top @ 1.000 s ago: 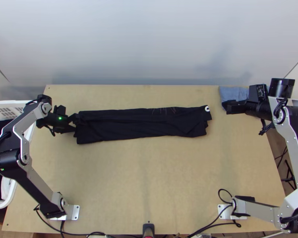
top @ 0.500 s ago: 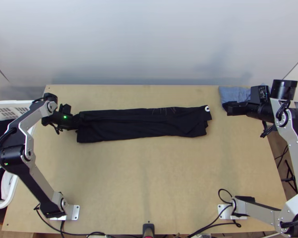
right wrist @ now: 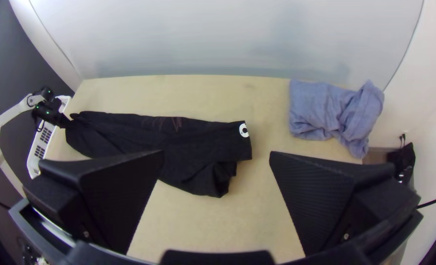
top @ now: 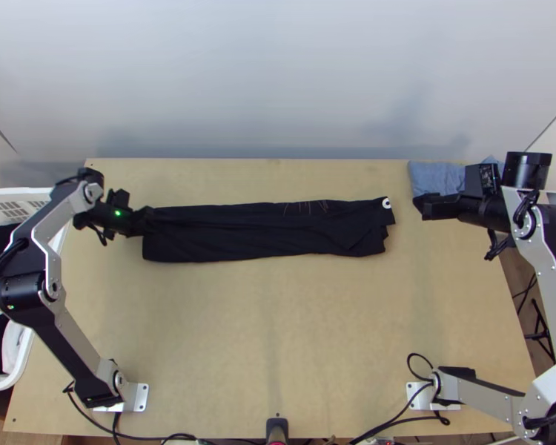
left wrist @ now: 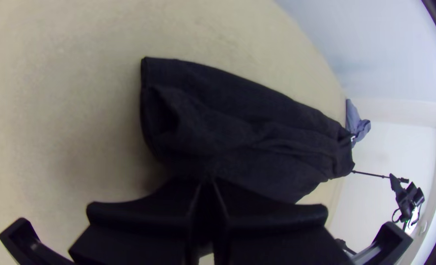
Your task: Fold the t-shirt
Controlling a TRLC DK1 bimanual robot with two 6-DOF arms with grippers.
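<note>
The black t-shirt (top: 270,231) is pinched at one short end by the left claw (top: 147,216), whose flat fingers are closed together on the cloth, nearer the far long side than the near one. Around the grip the fabric is gathered, and creases are spread from it along the upper layer; in the left wrist view a small hollow is formed between layers beside the held part. From there the t-shirt is laid out across the far half of the light wooden surface (top: 278,334) as a long, narrow, folded strip. Thin reddish lines (right wrist: 176,123) are seen on its far part, and at the other short end, where the layers are left uneven, a round white mark (top: 386,202) is shown at the far corner. Just beyond that end, the right claw (top: 426,206) is held wide, nothing being gripped between its fingers. Near it, at the far right corner of the surface, a crumpled blue cloth (top: 435,176) is placed, partly covered from above by the right arm (top: 548,259). On the opposite side, a white basket (top: 24,363) is set beside the left edge, and dark and white fabric is contained in it.
</note>
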